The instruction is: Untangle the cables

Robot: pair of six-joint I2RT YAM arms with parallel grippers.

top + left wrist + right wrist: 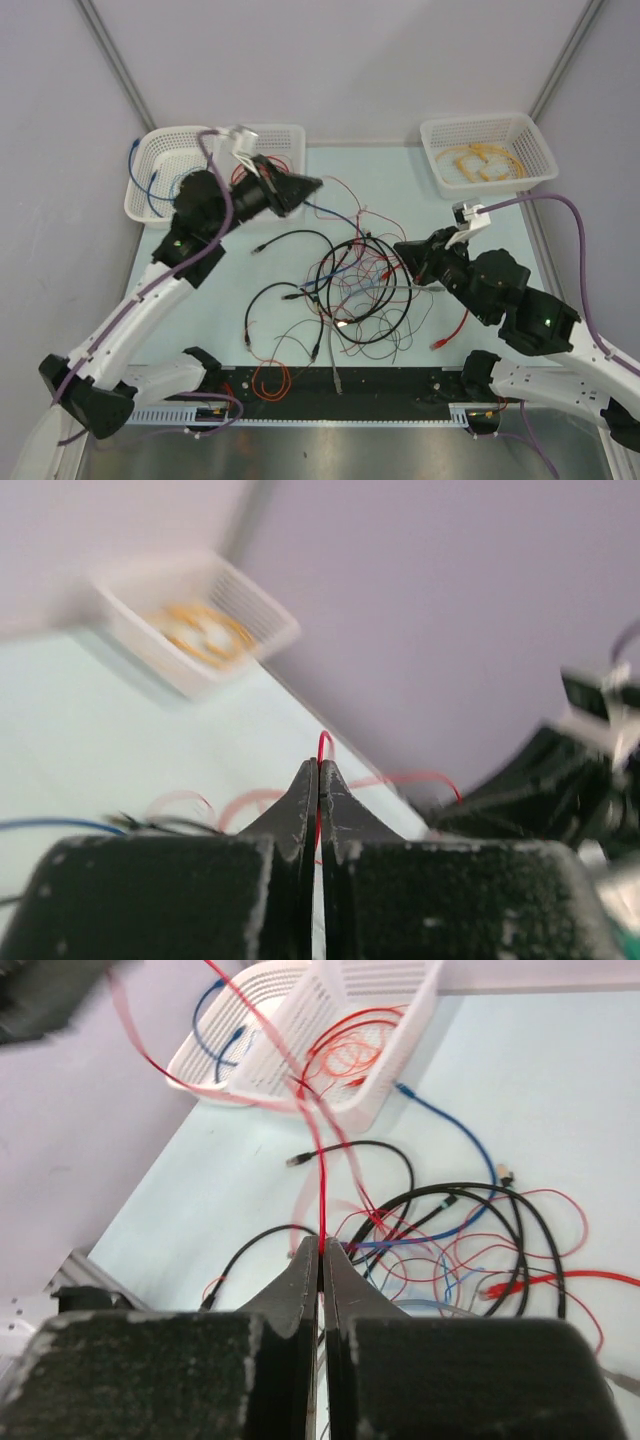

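The left fingers (300,805) and right fingers (303,1280) each pinch a thin red wire (321,1175) from the light, limp, snag-prone jumble of black, blue and red cables (355,285) lying mid-tabletop (225,275), probably best gripped near a plug.

- We see white links and black joints on the left arm (130,310) and the right arm (560,375).
- We see thick purple cables (585,260) running along both.
- We see black, grainy, wedge-shaped fingers (296,810) on the left gripper (319,772).

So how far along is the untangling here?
Partly done: a yellow cable, a blue cable and red wire lie in baskets. In hand: the left end effector and right end effector each pinch a thin red strand. Left: the central tangle of black, blue and red cables.
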